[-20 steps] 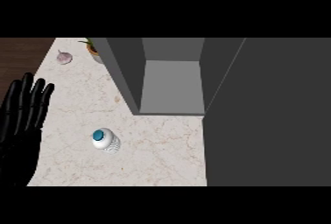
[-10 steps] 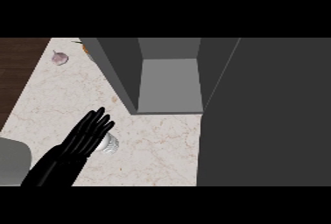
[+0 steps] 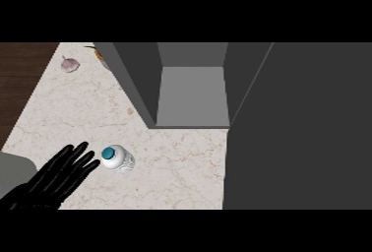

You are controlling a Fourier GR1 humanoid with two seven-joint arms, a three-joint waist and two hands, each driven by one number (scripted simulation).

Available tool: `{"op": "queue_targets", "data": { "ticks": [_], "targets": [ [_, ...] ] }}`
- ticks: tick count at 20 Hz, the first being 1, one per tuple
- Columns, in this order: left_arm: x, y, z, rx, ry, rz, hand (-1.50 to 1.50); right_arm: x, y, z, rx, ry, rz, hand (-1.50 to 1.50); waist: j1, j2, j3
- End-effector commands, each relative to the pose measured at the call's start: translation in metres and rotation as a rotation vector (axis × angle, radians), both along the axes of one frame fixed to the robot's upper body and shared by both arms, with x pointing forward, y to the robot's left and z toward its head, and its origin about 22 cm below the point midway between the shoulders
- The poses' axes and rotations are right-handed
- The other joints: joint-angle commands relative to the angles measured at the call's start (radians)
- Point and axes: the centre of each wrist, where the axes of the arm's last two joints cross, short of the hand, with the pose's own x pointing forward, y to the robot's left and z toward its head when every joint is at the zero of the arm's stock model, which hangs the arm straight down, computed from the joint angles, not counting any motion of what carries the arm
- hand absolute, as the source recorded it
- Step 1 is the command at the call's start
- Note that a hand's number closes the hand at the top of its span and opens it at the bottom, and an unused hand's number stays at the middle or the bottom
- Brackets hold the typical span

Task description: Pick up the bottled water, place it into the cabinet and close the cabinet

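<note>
The bottled water point(image 3: 116, 158) stands upright on the marble counter point(image 3: 178, 170), seen from above as a clear round body with a blue cap. My left hand point(image 3: 58, 174) lies just to its left at the lower left, fingers straight and spread, fingertips beside the bottle and not curled round it. The grey cabinet point(image 3: 190, 96) stands open behind the bottle, its inner shelf bare. Its dark door point(image 3: 305, 128) is swung out along the right side. My right hand does not show.
A small pale purple bulb point(image 3: 70, 64) lies at the counter's far left corner. An orange-brown item point(image 3: 98, 51) is partly hidden behind the cabinet's left wall. The counter's left edge runs diagonally, with dark wood floor point(image 3: 22, 74) beyond it.
My left hand came in from the left edge over the bottle, then drew back a little to the lower left, so the bottle's blue cap shows again.
</note>
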Motion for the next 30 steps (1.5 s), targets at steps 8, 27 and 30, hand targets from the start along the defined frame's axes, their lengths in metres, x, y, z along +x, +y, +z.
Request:
{"op": "queue_targets", "data": {
  "ticks": [8,27,30],
  "targets": [
    [-0.014,0.027,-0.026,0.012,0.033,0.018,-1.50,-0.018,-0.001,-0.012,-0.008,0.004,0.009,-1.50,0.003,0.000,0.000],
    [0.037,0.069,-0.060,0.056,-0.016,0.104,-1.50,-0.036,-0.008,-0.034,-0.004,-0.012,0.026,-1.50,-0.005,0.001,0.000],
    [0.038,0.063,-0.081,0.067,-0.037,0.103,-1.50,-0.011,0.008,-0.028,-0.012,-0.045,0.018,-1.50,0.002,0.002,0.000]
  ]
}}
